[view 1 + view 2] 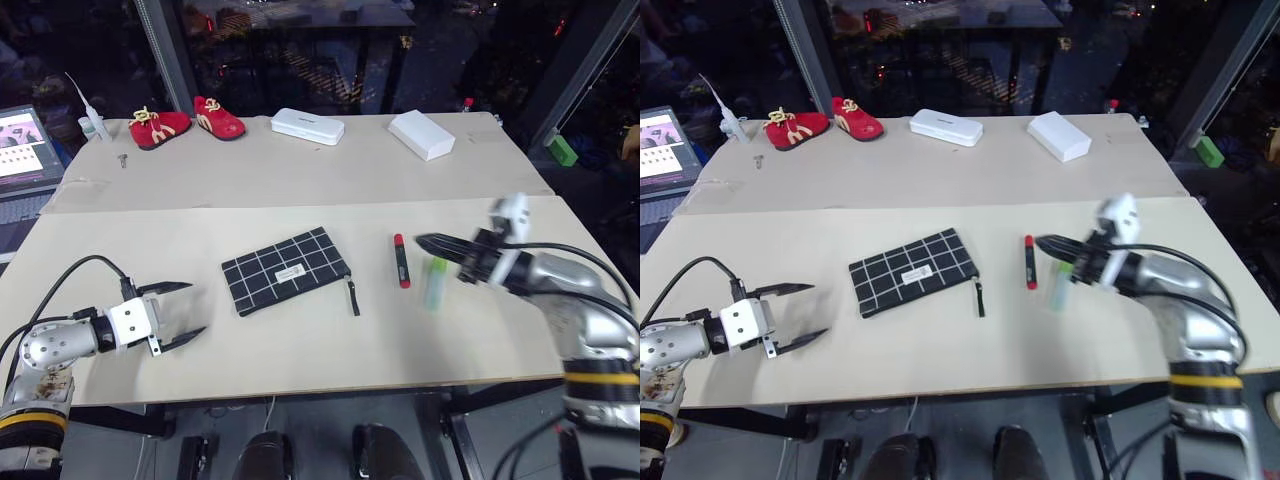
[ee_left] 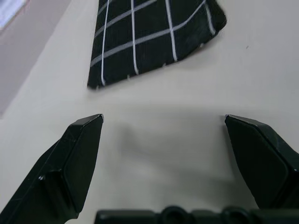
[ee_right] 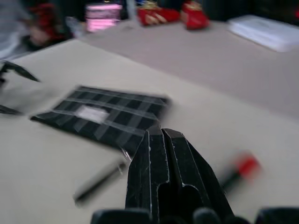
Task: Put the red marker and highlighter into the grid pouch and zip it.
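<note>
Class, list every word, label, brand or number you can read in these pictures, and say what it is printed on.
None can be read.
White label on the grid pouch: print too small.
Laptop screen: picture and text blurred.
White boxes: no marking visible.

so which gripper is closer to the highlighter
Right. The right gripper hovers shut just above the highlighter; the left gripper hovers open left of the grid pouch.

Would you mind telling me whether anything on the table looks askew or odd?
Nothing looks spilled or damaged. The grid pouch lies at a slant, with the red marker and the highlighter loose beside it, outside the pouch.
</note>
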{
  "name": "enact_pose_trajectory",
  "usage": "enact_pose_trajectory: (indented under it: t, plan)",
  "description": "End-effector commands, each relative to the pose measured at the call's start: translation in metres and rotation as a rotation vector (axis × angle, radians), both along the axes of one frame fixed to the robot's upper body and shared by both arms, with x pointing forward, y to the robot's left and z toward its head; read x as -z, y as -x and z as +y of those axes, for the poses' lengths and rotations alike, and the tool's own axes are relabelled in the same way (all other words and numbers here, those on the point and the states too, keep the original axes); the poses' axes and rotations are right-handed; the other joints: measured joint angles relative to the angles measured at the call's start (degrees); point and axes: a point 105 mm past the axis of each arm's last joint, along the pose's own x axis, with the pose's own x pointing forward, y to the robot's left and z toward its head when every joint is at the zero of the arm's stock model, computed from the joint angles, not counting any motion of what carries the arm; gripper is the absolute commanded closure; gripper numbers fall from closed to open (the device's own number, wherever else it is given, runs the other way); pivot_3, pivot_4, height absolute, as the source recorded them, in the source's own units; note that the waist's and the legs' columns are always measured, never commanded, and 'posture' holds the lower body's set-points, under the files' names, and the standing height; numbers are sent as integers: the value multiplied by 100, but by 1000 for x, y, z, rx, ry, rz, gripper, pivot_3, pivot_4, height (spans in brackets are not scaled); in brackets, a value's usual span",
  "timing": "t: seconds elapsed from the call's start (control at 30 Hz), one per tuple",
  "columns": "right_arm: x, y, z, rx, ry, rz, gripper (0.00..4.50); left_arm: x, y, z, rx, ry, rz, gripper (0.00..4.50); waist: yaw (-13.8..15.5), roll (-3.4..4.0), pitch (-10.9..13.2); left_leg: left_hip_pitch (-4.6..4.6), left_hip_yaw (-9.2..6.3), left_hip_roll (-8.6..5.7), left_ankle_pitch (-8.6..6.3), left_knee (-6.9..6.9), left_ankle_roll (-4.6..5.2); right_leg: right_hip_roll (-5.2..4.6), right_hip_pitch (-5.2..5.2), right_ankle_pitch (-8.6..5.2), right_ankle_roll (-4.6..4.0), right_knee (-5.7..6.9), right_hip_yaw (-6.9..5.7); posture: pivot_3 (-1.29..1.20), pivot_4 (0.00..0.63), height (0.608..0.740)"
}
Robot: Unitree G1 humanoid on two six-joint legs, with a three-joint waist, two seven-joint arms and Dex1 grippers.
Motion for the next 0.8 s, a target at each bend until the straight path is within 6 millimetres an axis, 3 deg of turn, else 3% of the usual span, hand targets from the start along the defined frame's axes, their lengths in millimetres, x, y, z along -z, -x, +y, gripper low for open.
enact_pose_trajectory:
  t: [0.03, 0.17, 0.27, 0.43, 0.6, 0.8]
  plan:
    - [26, -21, 36, 31, 172, -23, 4488, -4, -7, -12, 49, -23, -77, 0, 11, 0, 0, -2, 5, -3, 0, 0, 0, -2, 0, 0, 0, 1, -4, 0, 150, 740]
    - [42, -34, 68, 25, 242, -6, 4488, -3, -13, -20, 81, -30, -107, 0, 34, 1, -1, -45, 31, -12, 0, 6, 0, -5, -32, 3, 6, 5, -10, 0, 150, 740]
    - [52, -44, 80, 40, 301, -15, 4488, -2, -15, -22, 89, -26, -114, 0, 23, 2, -1, -95, 38, -20, 19, 36, -30, -3, -83, 7, 12, 57, -13, 0, 150, 740]
    - [69, -47, 83, 4, 443, -41, 4488, 1, -16, -28, 110, -18, -118, 0, 6, 2, -1, -85, 36, -16, 10, 37, -15, -1, -76, 6, 12, 55, -17, 0, 150, 740]
    - [84, -38, 85, -96, 556, -38, 4488, 4, -17, -39, 149, -11, -114, 0, 3, 3, -2, -64, 35, -12, 12, 37, -18, 3, -67, 5, 10, 59, -15, 0, 150, 740]
    - [87, -46, 87, -82, 603, -69, 4488, 8, -18, -61, 224, 0, -111, 0, 3, 3, -5, -50, 36, -13, 13, 37, -19, 2, -55, 5, 10, 63, -14, 0, 150, 740]
